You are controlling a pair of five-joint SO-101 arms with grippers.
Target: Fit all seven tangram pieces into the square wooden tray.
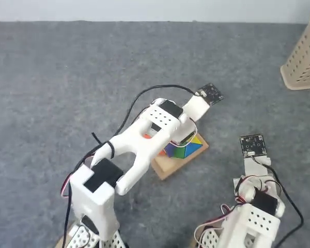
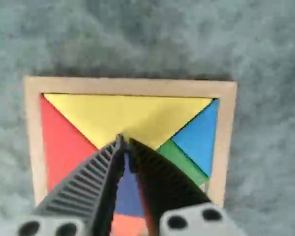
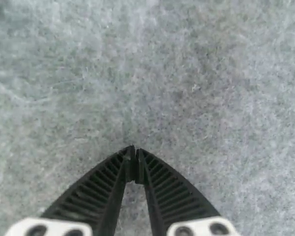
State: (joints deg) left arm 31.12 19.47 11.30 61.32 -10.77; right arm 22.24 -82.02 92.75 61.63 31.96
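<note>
The tangram pieces (image 2: pixel 128 115), probably light, stiff and slick, lie in the wooden tray (image 1: pixel 164 168) mid-frame in the high view, best taken by an edge, below the closed left pincer (image 2: pixel 124 142); the right pincer (image 3: pixel 132 150) is closed too.

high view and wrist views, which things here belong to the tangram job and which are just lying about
Job in hand:
- wooden tray
- pieces in it, among them the yellow triangle, red triangle, blue triangle and green piece

Just lying about:
- beige slotted basket, off to one side on the grey carpet, well away from the tray
</note>
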